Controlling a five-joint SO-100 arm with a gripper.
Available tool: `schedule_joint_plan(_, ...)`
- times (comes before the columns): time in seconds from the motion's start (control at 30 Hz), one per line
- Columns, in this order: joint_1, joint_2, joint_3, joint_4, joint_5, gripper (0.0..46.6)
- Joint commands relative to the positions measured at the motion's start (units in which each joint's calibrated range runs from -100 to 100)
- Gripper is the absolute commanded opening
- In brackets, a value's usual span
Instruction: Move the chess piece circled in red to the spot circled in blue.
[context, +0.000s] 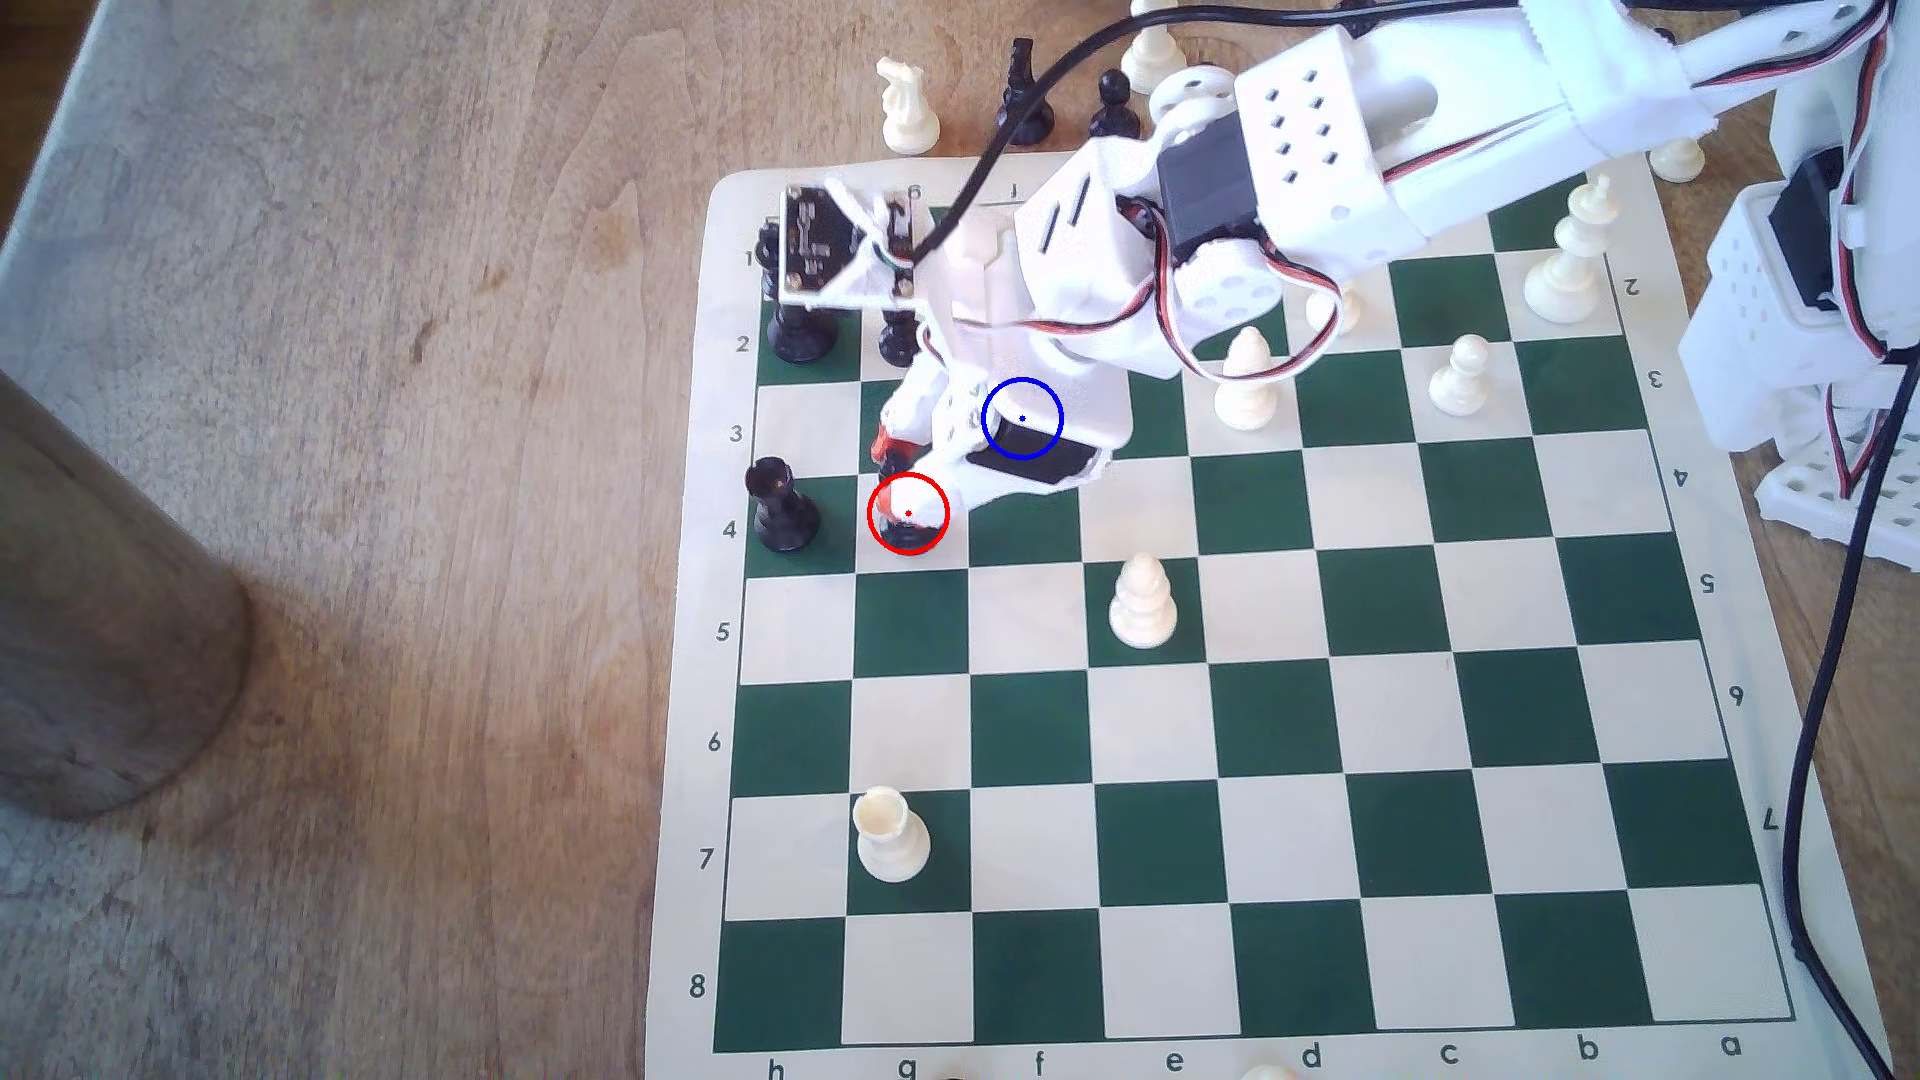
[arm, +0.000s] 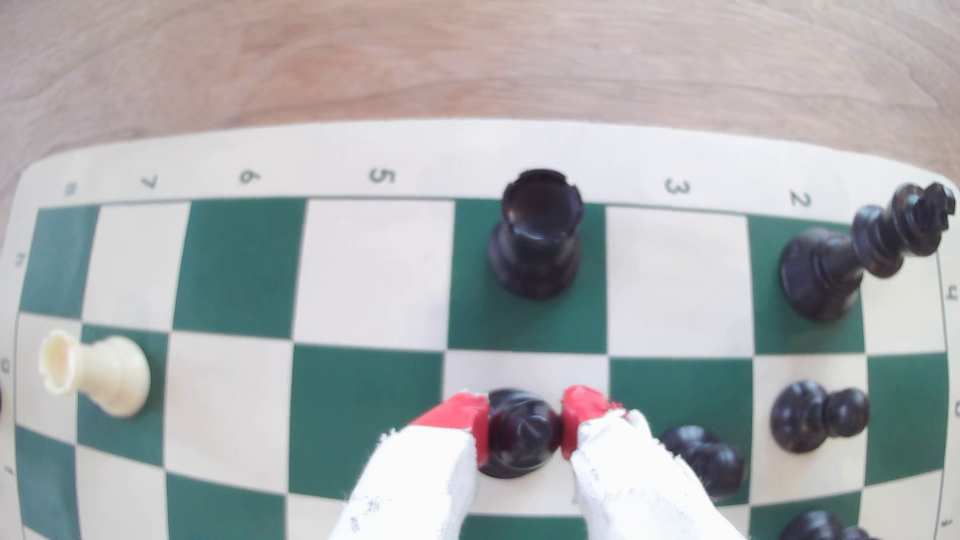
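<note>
The chess piece (arm: 519, 433) is a black bishop with a pointed head. It stands on a cream square on row 4, one square in from the board's numbered edge. My gripper (arm: 524, 431) is shut on it, a red pad (arm: 582, 410) pressing each side of its head. In the exterior view my gripper (context: 902, 501) covers the red ring, and only the piece's dark base (context: 909, 536) shows inside it. The blue ring (context: 985, 419) of the spot is drawn over my gripper's body, which hides the square beneath.
A black rook (arm: 537, 233) stands one square beyond the bishop, at the board's edge (context: 781, 509). Black pawns (arm: 818, 415) and a black king (arm: 831, 270) crowd rows 2 and 3. A white bishop (context: 1143, 602) and a white rook (context: 891, 836) stand further along the board.
</note>
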Motion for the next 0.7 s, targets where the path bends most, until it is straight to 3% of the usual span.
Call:
schedule_joint_plan(0.0, -0.2, -2.9, -5.7, -0.5, -0.4, 0.3)
schedule_joint_plan(0.37, -0.6, -11.2, -8.6, 7.6, -1.4, 0.3)
schedule_joint_plan(0.67, 1.1, -24.0, -0.8, 12.9, -1.5, 0.2)
